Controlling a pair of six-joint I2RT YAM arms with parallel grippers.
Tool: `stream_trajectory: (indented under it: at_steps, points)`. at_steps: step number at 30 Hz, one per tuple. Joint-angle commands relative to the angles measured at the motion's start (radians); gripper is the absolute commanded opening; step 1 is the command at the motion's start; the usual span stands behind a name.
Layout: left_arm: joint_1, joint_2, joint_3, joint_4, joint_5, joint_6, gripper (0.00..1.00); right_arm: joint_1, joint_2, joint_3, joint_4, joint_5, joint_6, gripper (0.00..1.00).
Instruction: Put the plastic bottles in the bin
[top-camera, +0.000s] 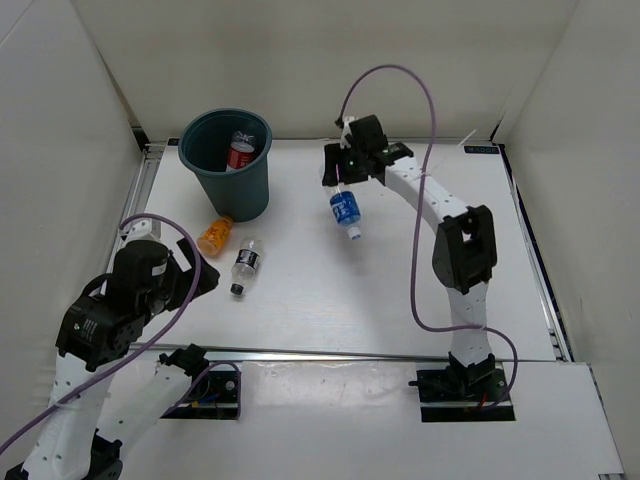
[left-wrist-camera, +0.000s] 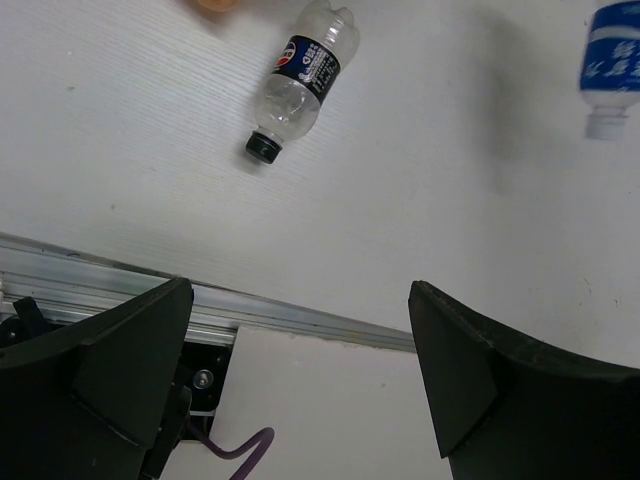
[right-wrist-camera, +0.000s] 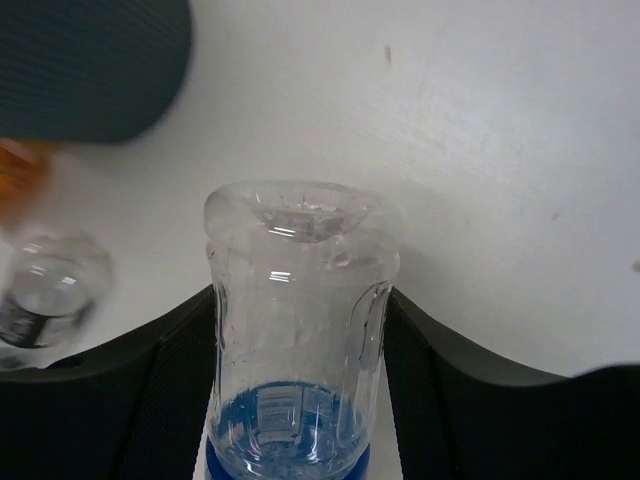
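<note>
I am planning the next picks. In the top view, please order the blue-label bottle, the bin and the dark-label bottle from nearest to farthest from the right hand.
1. The blue-label bottle: held in the right hand, hanging cap down under it.
2. The bin: to its left, standing upright.
3. The dark-label bottle: lying farther left, lower in the view.

Both arms, left (top-camera: 105, 325) and right (top-camera: 425, 195), are the same build: white links, chunky black joint housings. Each trails a purple cable (top-camera: 388, 68) to a black base (top-camera: 465, 385). The left end effector (left-wrist-camera: 301, 290) has matte black wedge fingers (left-wrist-camera: 110, 365). There's a tiny green light (top-camera: 352, 157) on the right wrist.
</note>
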Motion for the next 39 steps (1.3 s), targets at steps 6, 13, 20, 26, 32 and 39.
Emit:
stream_trajectory:
  at_steps: [6,13,20,26,32,39]
  points:
    - [-0.004,0.02,0.041,-0.068,-0.009,0.003,1.0,0.104,-0.19,0.233,0.202,-0.041,0.044,0.27]
    - [-0.004,0.048,0.071,-0.068,-0.027,0.024,1.0,0.224,-0.135,0.359,0.488,0.047,0.026,0.27]
    - [-0.004,0.075,0.105,-0.037,-0.028,0.063,1.0,0.333,0.038,0.351,1.0,0.192,-0.128,0.23]
    - [-0.004,0.095,0.114,0.0,-0.028,0.124,1.0,0.362,0.254,0.459,1.267,0.266,-0.218,0.22]
    - [-0.004,0.124,0.123,0.009,-0.046,0.178,1.0,0.303,0.367,0.567,1.332,0.258,-0.148,0.23]
    - [-0.004,0.115,0.103,0.04,-0.057,0.196,1.0,0.281,0.377,0.58,1.319,0.247,-0.097,0.23]
